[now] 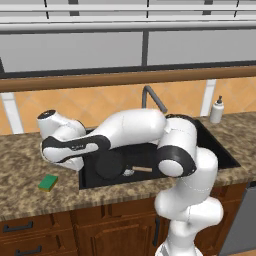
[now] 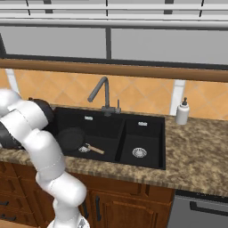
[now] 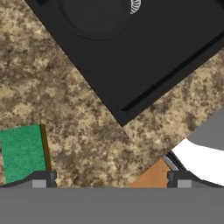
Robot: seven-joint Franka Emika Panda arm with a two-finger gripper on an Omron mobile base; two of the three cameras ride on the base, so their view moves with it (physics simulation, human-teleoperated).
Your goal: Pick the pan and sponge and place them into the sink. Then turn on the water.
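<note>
Lying in the wide basin of the sink [image 2: 156, 147], the pan [image 2: 71, 138] rests flat on the black floor with its thin wooden handle [image 2: 95, 149] pointing toward the divider and slightly toward the front rim, its inner end beside the round silver drain [image 2: 83, 149]; the pan's long axis runs roughly along the sink's length. In the left base view the same pan [image 1: 110, 165] shows partly behind the arm, handle [image 1: 142, 169] reaching right. The sponge [image 1: 48, 182] sits on the speckled counter [image 1: 30, 195] just left of the sink's front corner, green top up with the yellow layer showing along its side, clear of the sink rim. In the hand view the sponge [image 3: 22, 153] lies at lower left, near one fingertip [image 3: 40, 179], its long edge running up the picture. The gripper [image 3: 109, 180] hangs over the counter with its fingers spread wide, holding nothing. The faucet [image 2: 101, 94] arches over the wide basin.
</note>
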